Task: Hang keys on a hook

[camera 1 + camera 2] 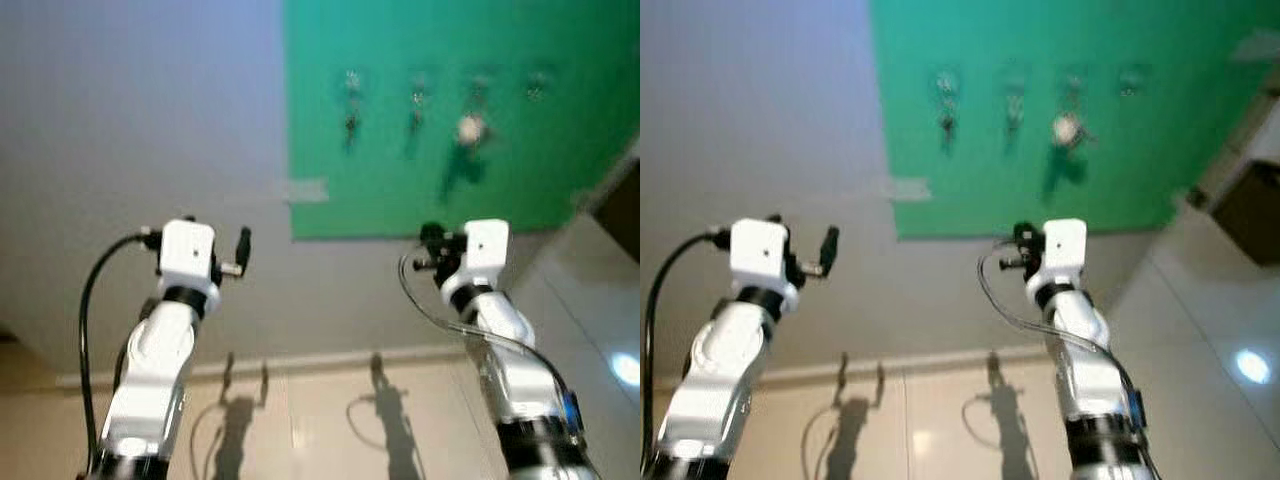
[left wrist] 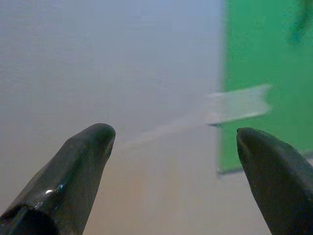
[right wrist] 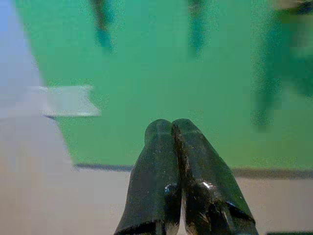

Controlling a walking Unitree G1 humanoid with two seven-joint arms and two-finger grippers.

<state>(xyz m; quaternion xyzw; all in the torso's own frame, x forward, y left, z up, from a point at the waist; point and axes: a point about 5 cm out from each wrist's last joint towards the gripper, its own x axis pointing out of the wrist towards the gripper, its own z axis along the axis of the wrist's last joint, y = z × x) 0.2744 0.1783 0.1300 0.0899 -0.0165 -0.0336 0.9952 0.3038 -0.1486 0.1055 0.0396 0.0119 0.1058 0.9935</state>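
Green sheeting [image 1: 400, 60] covered the wall [image 1: 140, 120] ahead and served as the backing for a row of 4 hooks [image 1: 352, 80], so everything below is placed against that sheet. Keys [image 1: 470, 130] with a pale round fob already hung from the 3rd hook counted from the sheet's left edge, high on the sheet. Small dark items dangled from the 1st and 2nd hooks too, though blur kept me from telling what they were; the 4th hook looked bare.

A strip of clear tape [image 2: 234, 105] held the sheet's left edge to the wall. The left gripper [image 2: 176, 142] hovered just off that left edge, beside the tape, its fingers spread wide with nothing between them. The right gripper [image 3: 172, 128] pointed at the sheet's lower border, below the hanging keys and well apart from them, its 2 fingers pressed flat together and carrying nothing.

Judged from this, the hanging itself appeared done: the keys sat on a hook and neither claw held anything. What remained, if anything, seemed to be drawing both arms away from the sheet without brushing the dangling items. Floor [image 1: 330, 420] below the sheet carried the shadows of both arms.
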